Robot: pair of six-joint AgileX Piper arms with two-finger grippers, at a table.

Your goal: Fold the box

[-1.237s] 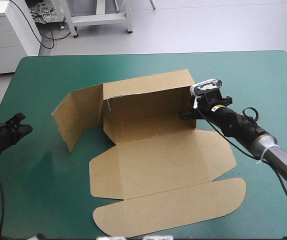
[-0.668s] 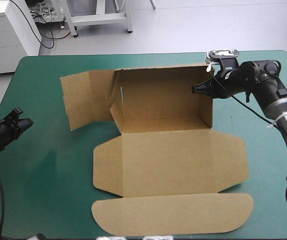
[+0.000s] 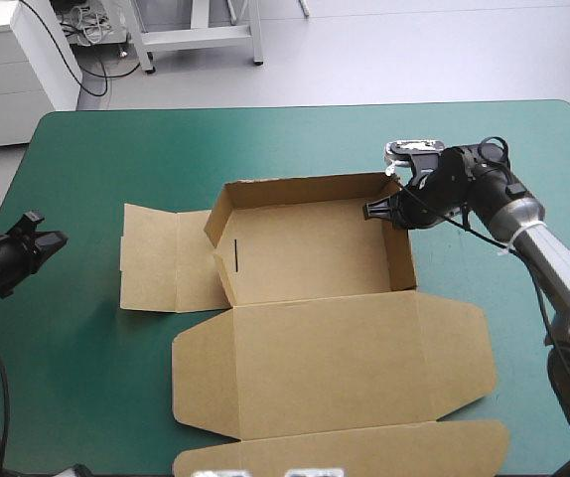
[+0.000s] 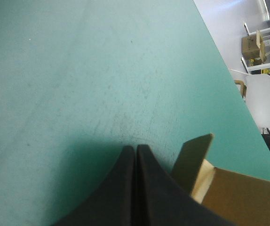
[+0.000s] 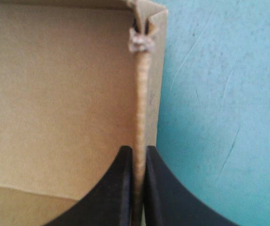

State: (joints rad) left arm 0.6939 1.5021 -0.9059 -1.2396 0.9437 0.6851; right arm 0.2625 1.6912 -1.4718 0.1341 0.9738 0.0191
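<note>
The brown box [image 3: 315, 258] lies mid-table with its back and side walls raised into a tray and the lid panel [image 3: 335, 358] flat toward the near edge. A loose flap [image 3: 161, 270] lies flat at its left. My right gripper [image 3: 379, 211] is at the tray's far right corner, shut on the right wall; in the right wrist view the wall's edge [image 5: 142, 94] runs up between the black fingers [image 5: 123, 188]. My left gripper [image 3: 52, 241] hovers by the table's left edge, shut and empty, well away from the box; a flap corner [image 4: 196, 160] shows beside it.
White drawers [image 3: 17, 70] and a metal frame [image 3: 196, 35] stand beyond the far edge of the table. Bare teal-green cover [image 3: 86, 378] lies left of the lid and along the right side [image 3: 553, 159].
My right gripper has swung the box round with its right wall in hold, from tilted to square with the table. The left flap has dropped flat. The left arm barely moved.
</note>
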